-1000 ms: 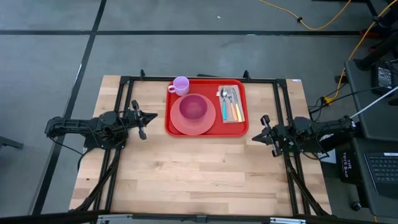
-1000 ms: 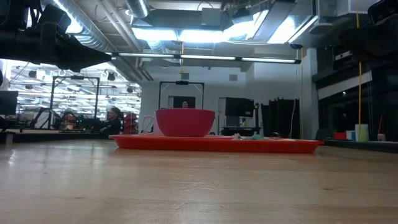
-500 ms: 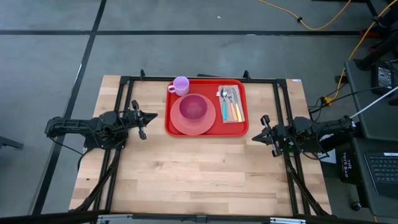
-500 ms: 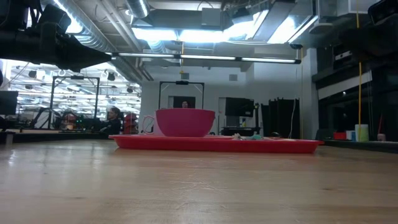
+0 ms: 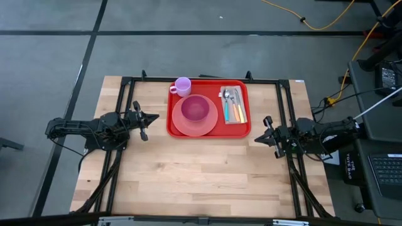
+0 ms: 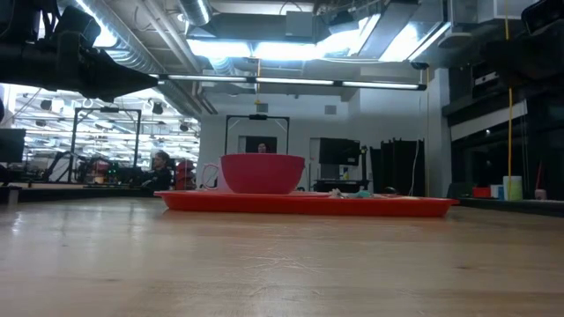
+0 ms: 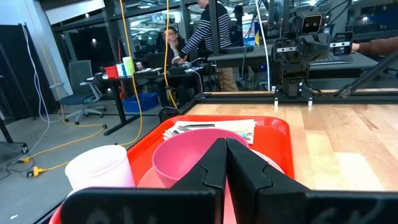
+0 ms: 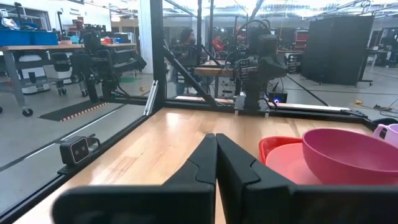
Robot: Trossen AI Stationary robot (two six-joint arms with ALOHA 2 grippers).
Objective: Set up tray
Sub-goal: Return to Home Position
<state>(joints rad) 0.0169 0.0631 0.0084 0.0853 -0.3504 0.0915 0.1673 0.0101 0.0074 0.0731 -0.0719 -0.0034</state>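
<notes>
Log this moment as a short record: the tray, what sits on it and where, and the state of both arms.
Tray: large bright red rectangular plastic tray, between the two arms, toward the table's top edge in the high view
Tray, left part: round pink plate with a deeper pink bowl on it
Tray, top left corner: small lilac cup
Tray, right part: pale napkin bearing cutlery
Left gripper: fingers shut, empty, beside the tray's left edge
Right gripper: fingers shut, empty, off the tray's lower right corner
</notes>
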